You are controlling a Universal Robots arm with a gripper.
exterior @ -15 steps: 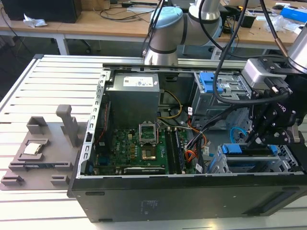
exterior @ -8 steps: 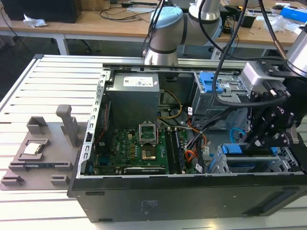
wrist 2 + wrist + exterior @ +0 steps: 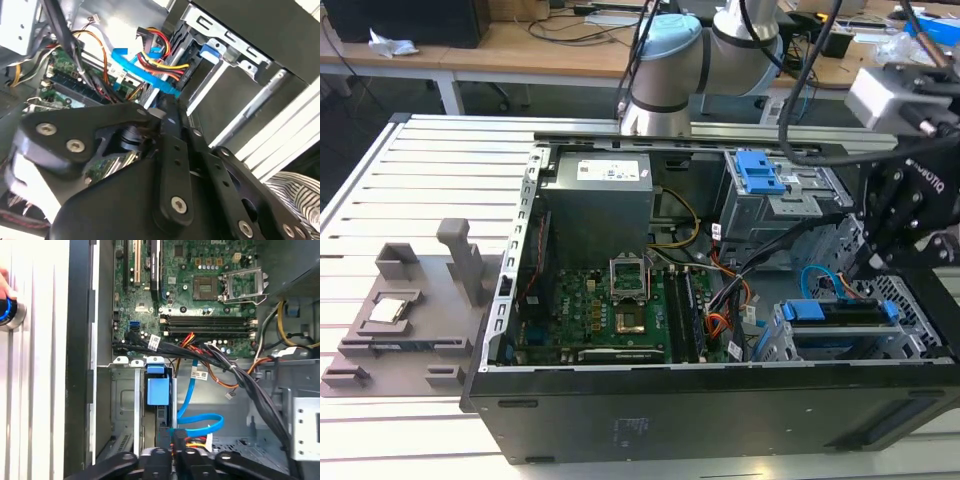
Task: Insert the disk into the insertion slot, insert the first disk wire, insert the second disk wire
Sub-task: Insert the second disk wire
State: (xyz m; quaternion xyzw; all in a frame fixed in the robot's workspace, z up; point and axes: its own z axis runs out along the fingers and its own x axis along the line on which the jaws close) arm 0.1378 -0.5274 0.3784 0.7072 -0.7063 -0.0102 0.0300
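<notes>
Open computer case (image 3: 620, 400) on a slatted desk (image 3: 380, 200), worked by one arm. The disk (image 3: 840, 312) already lies seated in the insertion slot (image 3: 920, 345), at the corner of the case on the exterior view's right. In the first wrist view its blue carrier tab (image 3: 158, 390) stands between the walls of the slot (image 3: 122, 405). By its look the disk is stiff, fairly heavy and shock-sensitive, best held by the carrier's edges rather than the labelled face. The end effector (image 3: 173, 436) hangs just behind the disk with its fingers still closing. It appears to close on the black plug of the blue data wire (image 3: 200, 422), though the contact itself is partly hidden. That wire is thin, flat and springy, and it loops freely. The hard plug is the sound place to hold it, since the ribbon would buckle under a push. Beside the plug lies a red, yellow and black power lead (image 3: 196, 442), soft and easily snagged. A thick black cable bundle (image 3: 220, 357) crosses between the motherboard (image 3: 200, 280) and the slot, crowding the approach. Farther back stand the taller cage with its blue latch (image 3: 760, 172) and the power supply (image 3: 600, 195). A grey fixture (image 3: 410, 300) rests well apart on the desk.
</notes>
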